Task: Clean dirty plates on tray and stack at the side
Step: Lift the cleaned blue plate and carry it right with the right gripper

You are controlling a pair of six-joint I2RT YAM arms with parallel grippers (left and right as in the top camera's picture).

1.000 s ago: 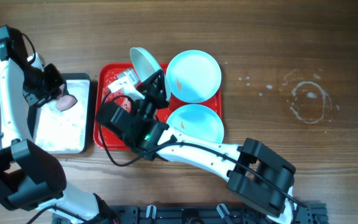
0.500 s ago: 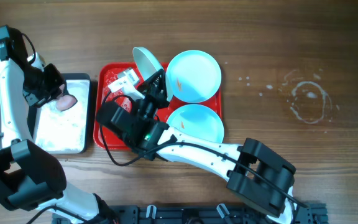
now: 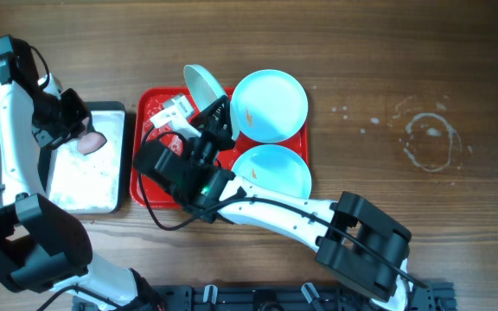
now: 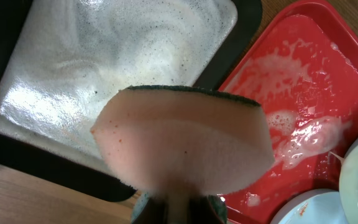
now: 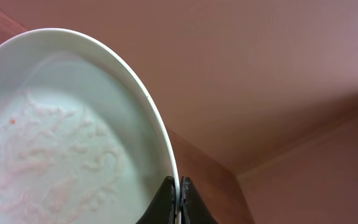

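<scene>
Right gripper [image 5: 179, 190] is clenched on the rim of one pale turquoise plate, the tilted plate [image 5: 61, 124]. The jaws pinch the edge thin between them. The plate stands steeply on edge over the top left part of the red tray [image 4: 347, 81]. Its inner face shows faint whitish streaks and a small orange speck. Overhead, the arm hides the plate's lower edge, so I can't say if it touches the tray, though it looks lifted. The two other plates lie flat on the right half of the tray. The upper plate [image 3: 269, 105] sits at the far right corner and the lower plate [image 3: 271, 169] just below it, almost touching. Both have small orange marks. The tray floor on the left is smeared with white foam. Left gripper [image 3: 78, 131] is closed on a sponge [image 4: 185, 137], pink with a green scrub layer. It hangs over the right edge of the black-rimmed metal tray [image 4: 61, 93], whose bottom is foamy. The metal tray sits just beside the red tray on its left. The wooden table [image 3: 387, 69] has a dried white ring [image 3: 429, 138] well apart on the right.
</scene>
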